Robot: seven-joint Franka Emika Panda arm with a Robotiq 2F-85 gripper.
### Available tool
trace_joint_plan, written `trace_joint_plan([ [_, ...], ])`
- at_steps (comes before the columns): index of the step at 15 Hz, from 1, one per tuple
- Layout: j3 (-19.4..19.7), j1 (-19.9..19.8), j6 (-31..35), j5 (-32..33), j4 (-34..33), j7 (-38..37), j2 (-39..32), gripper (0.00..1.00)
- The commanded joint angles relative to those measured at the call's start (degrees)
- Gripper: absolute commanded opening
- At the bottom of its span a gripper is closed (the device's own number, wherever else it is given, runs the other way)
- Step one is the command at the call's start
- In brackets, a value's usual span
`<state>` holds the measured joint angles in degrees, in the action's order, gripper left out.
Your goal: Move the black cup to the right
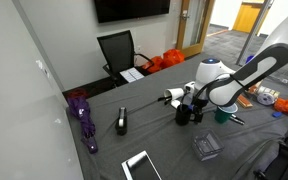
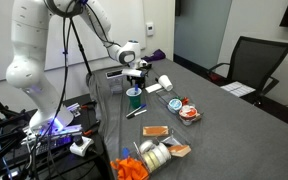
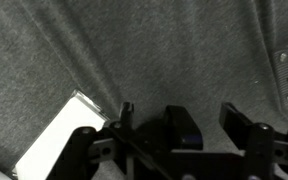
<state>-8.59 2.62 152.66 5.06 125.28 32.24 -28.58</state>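
In an exterior view, shows gripper down over black cup, near green cup. In an exterior view, shows gripper close beside green cup. In wrist view, shows fingers apart, straddling black cup, not clamped.

grey table | black office chair | dark wall screen

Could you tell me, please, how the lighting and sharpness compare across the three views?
Wrist view: dim and grainy, the gripper a near-black silhouette against the grey table. Both exterior views: even room light, no harsh glare, soft detail. In an exterior view the black cup barely separates from the table; in an exterior view purple light glows near the robot's base.
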Motion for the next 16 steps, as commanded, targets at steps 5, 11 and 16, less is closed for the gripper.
trace_joint_plan([
  [5,-2.6,-3.2,5.3,0.8,0.8,1.0,-2.1,0.31],
  [11,-3.3,-4.1,5.9,1.0,1.2,1.4,-2.3,0.03],
  [16,-4.2,-4.7,5.4,0.7,2.5,1.6,-0.5,0.05],
])
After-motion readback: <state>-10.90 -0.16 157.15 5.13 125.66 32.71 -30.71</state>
